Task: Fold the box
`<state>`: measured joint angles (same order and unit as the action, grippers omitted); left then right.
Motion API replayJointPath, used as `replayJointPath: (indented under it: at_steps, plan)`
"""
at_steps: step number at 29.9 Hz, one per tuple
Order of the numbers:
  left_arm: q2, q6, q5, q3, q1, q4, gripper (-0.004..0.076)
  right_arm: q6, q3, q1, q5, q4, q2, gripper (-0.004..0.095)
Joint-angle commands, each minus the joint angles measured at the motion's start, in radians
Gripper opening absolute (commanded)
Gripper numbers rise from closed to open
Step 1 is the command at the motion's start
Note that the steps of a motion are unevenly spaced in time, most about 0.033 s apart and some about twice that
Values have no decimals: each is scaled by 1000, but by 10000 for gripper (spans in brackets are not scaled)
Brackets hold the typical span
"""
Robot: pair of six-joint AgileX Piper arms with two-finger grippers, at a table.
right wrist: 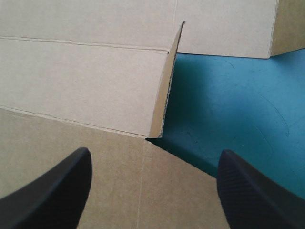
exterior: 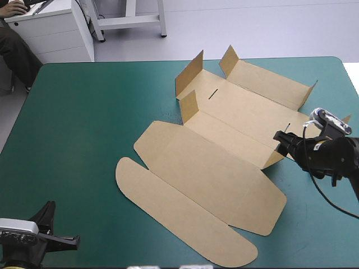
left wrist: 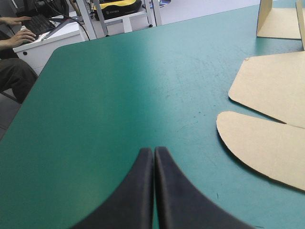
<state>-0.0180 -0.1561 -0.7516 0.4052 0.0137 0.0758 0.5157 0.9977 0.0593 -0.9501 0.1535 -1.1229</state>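
At the lower left of the high view the left claw (exterior: 72, 240) hovers over bare bench (exterior: 84, 140), its 2 fingers pressed together in a point. The box (exterior: 224, 168) lies opened out from lower middle to upper right, with its long rounded flap nearest and small flaps raised at the far panels. At the right edge the right claw (exterior: 280, 140) is spread wide over the box's side, a raised flap just ahead between its fingers.
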Motion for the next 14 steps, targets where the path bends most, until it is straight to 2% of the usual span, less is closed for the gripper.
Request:
replayJointPath:
  at_steps: [1, 10, 14]
  plan:
    - [-11, 10, 81, 22, 4, 4, -10, 5, 38, -6, 54, 9, -55, 678]
    - [-11, 10, 81, 22, 4, 4, -10, 18, 54, -6, 142, 17, -242, 678]
    - [-11, 10, 81, 22, 4, 4, -10, 18, 54, -6, 142, 29, -297, 677]
